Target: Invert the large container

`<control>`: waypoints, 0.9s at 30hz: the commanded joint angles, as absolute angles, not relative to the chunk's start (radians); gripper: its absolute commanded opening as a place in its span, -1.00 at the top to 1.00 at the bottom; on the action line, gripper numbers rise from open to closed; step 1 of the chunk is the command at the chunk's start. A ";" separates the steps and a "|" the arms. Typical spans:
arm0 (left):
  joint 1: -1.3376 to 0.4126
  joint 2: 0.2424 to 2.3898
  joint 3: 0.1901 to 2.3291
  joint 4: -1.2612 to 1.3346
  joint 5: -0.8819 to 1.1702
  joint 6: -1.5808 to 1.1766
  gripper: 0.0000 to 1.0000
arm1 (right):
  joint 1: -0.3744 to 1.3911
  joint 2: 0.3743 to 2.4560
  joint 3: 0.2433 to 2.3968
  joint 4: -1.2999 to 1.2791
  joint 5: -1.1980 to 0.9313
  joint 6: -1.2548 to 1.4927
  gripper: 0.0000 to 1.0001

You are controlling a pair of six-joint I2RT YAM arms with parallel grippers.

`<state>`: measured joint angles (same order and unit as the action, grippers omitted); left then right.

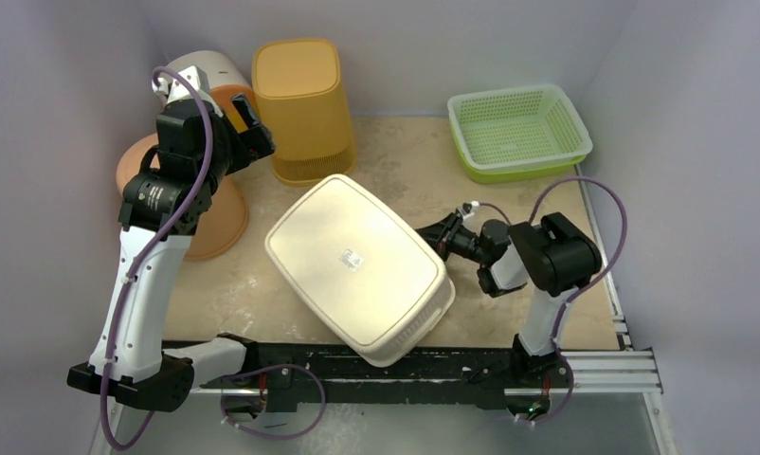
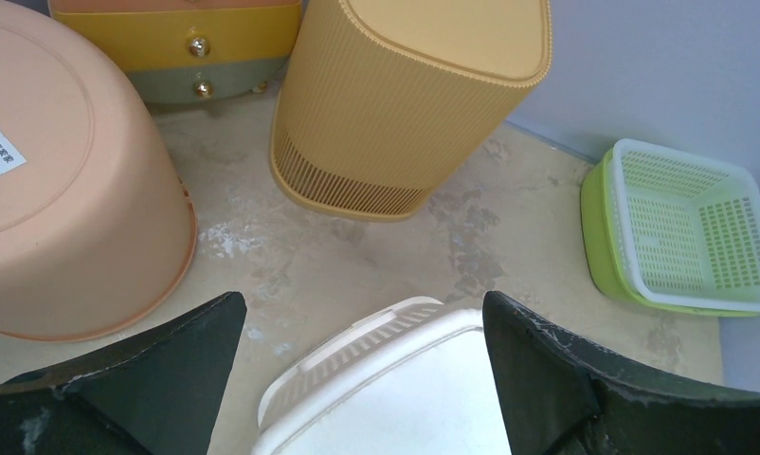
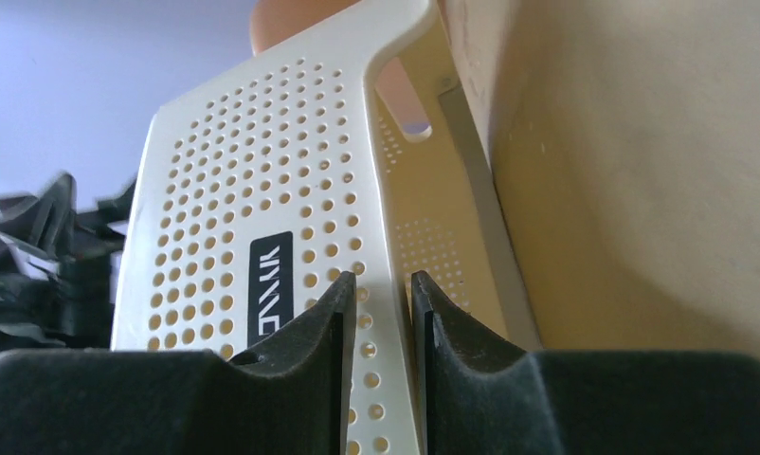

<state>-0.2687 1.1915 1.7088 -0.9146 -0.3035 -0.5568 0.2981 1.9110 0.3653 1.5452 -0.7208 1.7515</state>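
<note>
The large container (image 1: 357, 256) is a cream tub lying base up in the middle of the table, with its slotted side showing at the near right. One slotted corner of the large container (image 2: 395, 398) shows below my left gripper (image 2: 364, 296), which is open and empty. In the top view that left gripper (image 1: 251, 133) hangs high at the back left. My right gripper (image 1: 435, 230) is at the tub's right edge. In the wrist view, the right gripper (image 3: 384, 277) stands narrowly open around the edge of a white round-holed wall (image 3: 262, 190). That wall belongs to the tub.
A tall yellow-orange bin (image 1: 303, 109) stands upside down behind the tub. An orange tub (image 1: 220, 223) lies base up at the left under my left arm. A green basket with a white insert (image 1: 518, 133) sits at the back right. A black rail (image 1: 405, 365) runs along the near edge.
</note>
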 commanded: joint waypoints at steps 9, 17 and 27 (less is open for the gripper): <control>-0.267 1.197 1.695 -0.885 -0.304 -0.543 -0.84 | 0.284 1.560 1.022 0.015 -0.378 0.689 -0.14; -0.267 1.209 1.690 -0.872 -0.294 -0.533 -0.84 | 0.283 1.544 1.186 -0.307 -0.098 0.560 -0.40; -0.268 1.238 1.663 -0.860 -0.220 -0.531 -0.85 | 0.285 1.286 1.172 -0.658 0.191 0.620 -1.00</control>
